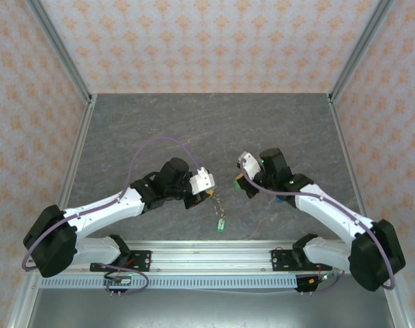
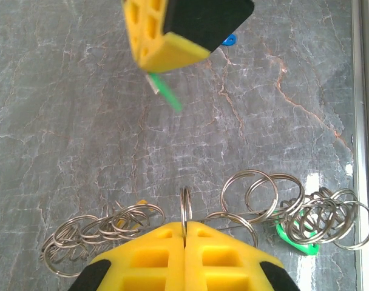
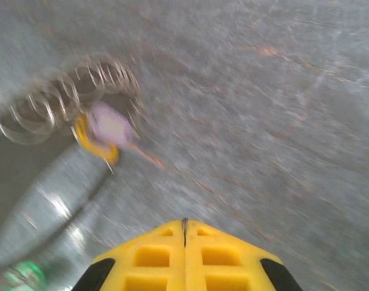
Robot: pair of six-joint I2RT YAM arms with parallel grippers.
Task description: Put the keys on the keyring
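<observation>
My left gripper (image 2: 184, 235), fully closed, pinches one loop of the keyring (image 2: 185, 209). My right gripper (image 3: 184, 225) is closed too; its load is unclear. Hold the loop steady, upright.

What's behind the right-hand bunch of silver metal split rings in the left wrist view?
A bright green plastic tag lies behind the silver metal split rings, partly visible through the loops. The rings cover its middle, so any key on it can't be seen.

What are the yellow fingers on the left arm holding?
The keyring. The left fingers are shut on one small metal loop strung on it, which stands upright between them.
</observation>
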